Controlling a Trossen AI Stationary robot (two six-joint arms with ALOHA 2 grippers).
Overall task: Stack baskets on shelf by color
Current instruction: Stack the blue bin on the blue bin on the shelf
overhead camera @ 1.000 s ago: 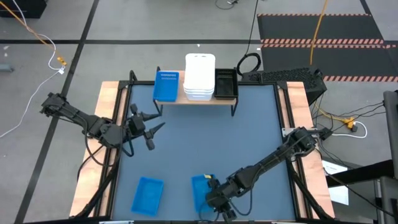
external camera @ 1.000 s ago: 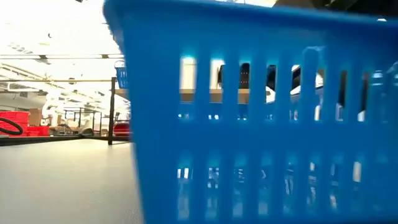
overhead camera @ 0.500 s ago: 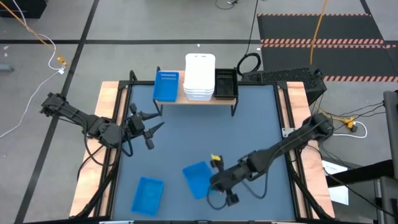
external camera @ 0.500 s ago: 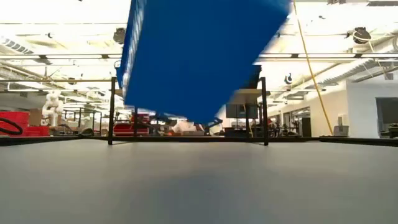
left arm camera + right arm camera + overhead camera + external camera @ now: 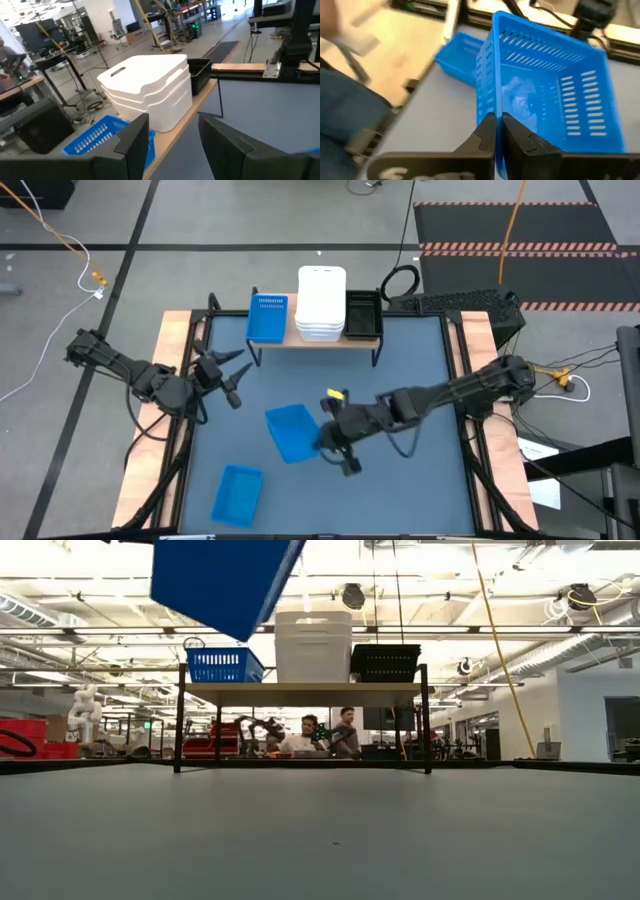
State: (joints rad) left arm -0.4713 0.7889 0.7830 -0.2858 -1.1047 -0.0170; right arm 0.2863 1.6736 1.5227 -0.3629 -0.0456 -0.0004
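My right gripper [image 5: 326, 436] is shut on a bright blue basket [image 5: 289, 432], held in the air over the middle of the table; the low view shows it high up [image 5: 225, 578]. A second blue basket [image 5: 237, 492] rests on its base near the table's near left corner. On the light-wood shelf [image 5: 318, 340] stand a blue basket [image 5: 267, 318], a stack of white baskets [image 5: 321, 302] and a black basket [image 5: 362, 315]. My left gripper [image 5: 226, 372] hangs open at the table's left side, short of the shelf, with nothing between its fingers [image 5: 134, 145]. My right gripper pinches one side wall of the blue basket at its rim [image 5: 496, 111], close to a corner, one finger [image 5: 515, 137] inside the basket and one outside. The fingers come from the table's right side, slanting down. The basket is lifted clear and tilted.
The shelf stands on thin black legs [image 5: 181, 720] at the table's far edge. Wooden rails [image 5: 168, 370] run along the left and right sides of the dark-blue tabletop. Cables and a speckled black box lie beyond the far right corner. People [image 5: 325, 735] sit behind the shelf.
My right gripper has risen from the table's near edge and gone toward the far left, turning as it went. The blue basket went with it, from resting on the table to lifted clear and tilted. My left gripper has shifted slightly toward the far edge.
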